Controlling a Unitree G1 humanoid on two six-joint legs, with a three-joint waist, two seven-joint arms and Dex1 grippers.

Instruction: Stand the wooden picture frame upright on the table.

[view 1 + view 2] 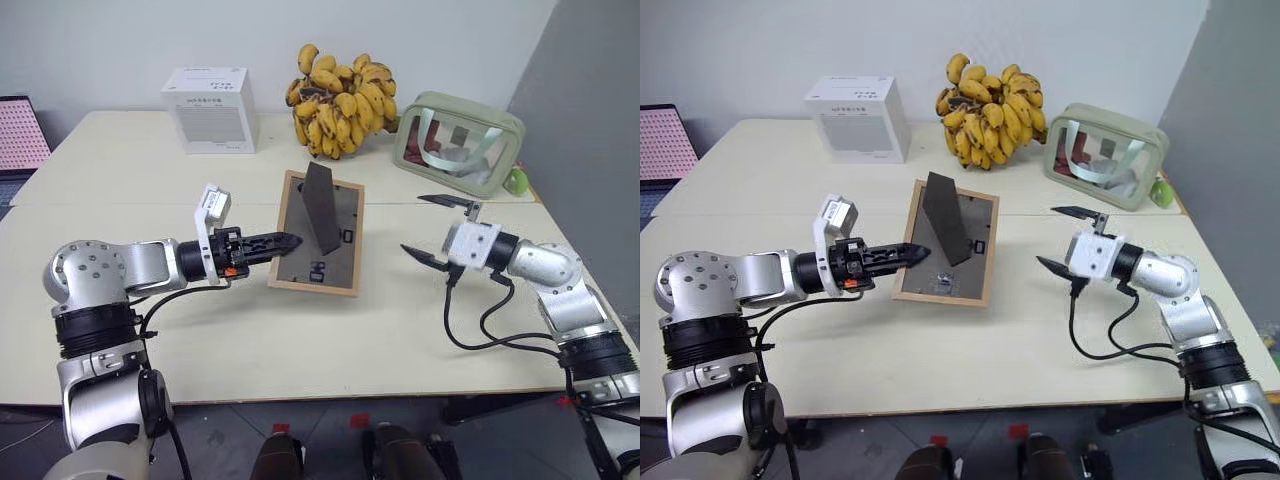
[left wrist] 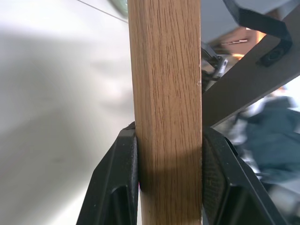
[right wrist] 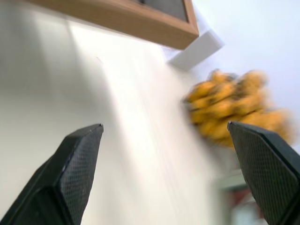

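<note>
The wooden picture frame (image 1: 340,262) is mid-table with its dark grey back facing me and its stand (image 1: 322,208) folded out. My left gripper (image 1: 290,241) is shut on the frame's left wooden edge. The left wrist view shows that edge (image 2: 166,117) clamped between the black fingers (image 2: 117,183). The frame looks tilted; whether its lower edge rests on the table (image 1: 300,340) I cannot tell. My right gripper (image 1: 420,226) stands open to the right of the frame, apart from it, with nothing between its fingers. The frame's corner (image 3: 136,21) shows in the right wrist view.
A white box (image 1: 210,108) stands at the back left, a bunch of bananas (image 1: 340,100) at the back middle, and a pale green see-through pouch (image 1: 460,142) at the back right. A pink panel (image 1: 20,135) stands beyond the table's left edge.
</note>
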